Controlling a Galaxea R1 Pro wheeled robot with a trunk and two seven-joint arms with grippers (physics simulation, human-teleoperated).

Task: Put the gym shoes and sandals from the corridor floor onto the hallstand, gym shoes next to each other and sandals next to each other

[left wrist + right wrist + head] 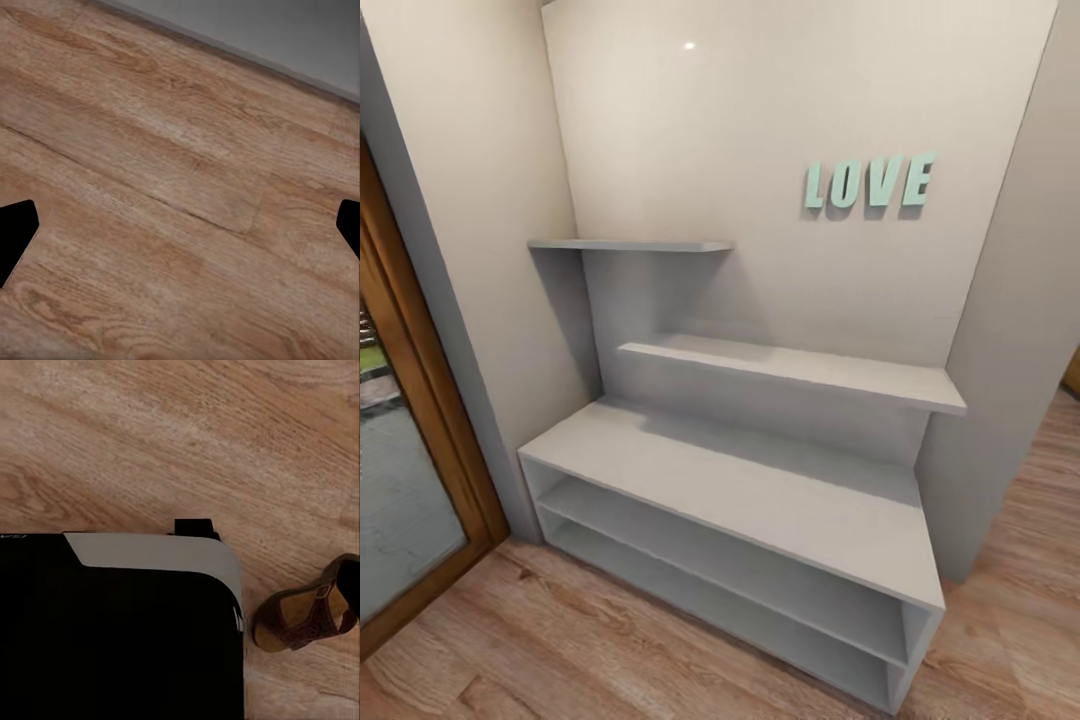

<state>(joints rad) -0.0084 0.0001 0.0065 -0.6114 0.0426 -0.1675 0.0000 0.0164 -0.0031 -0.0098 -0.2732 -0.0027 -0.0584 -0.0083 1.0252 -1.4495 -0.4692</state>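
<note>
The right arm looks nearer the one sandal [307,615] on the corridor floor [180,427], lower right in its wrist view beside the robot's dark body; left fingers [15,236] spread empty, right ones unreadable, hallstand [760,490] bare.

There is one shoe rack [760,490] with two open slots, two wall shelves, and one sandal [307,619].
</note>
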